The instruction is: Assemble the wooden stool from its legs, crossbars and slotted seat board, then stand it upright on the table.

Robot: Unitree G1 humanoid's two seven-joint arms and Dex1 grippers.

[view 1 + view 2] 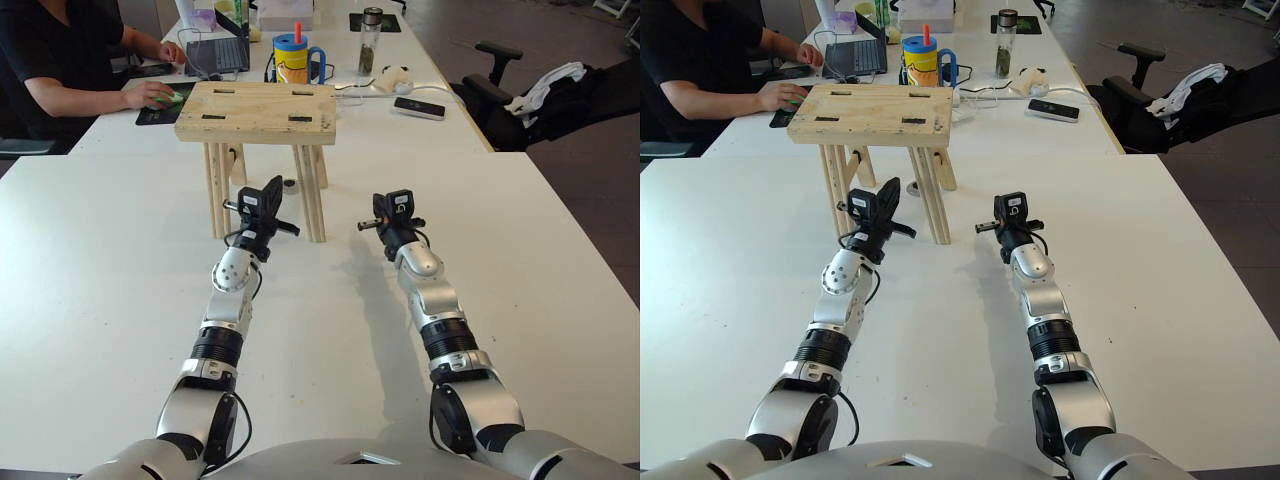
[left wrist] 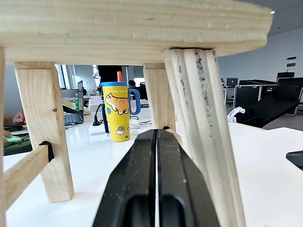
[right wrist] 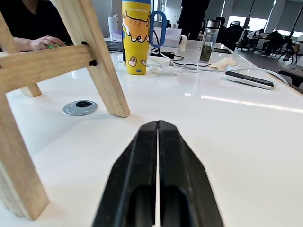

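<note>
step: stool [image 1: 256, 112] looks assembled, upright on table [image 1: 520, 250] | place: just ahead of left claw [image 2: 156, 135], ahead-left of right claw [image 3: 157, 125] | claws: both pressed together, empty | next: probably just back away without bumping legs

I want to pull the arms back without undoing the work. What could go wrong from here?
1. The shut left end effector sits beside a front leg of the stool, beneath the seat; lifting it could catch the seat and tip the stool.
2. Swinging it sideways could knock that leg and slide the stool toward the yellow mug behind it.
</note>
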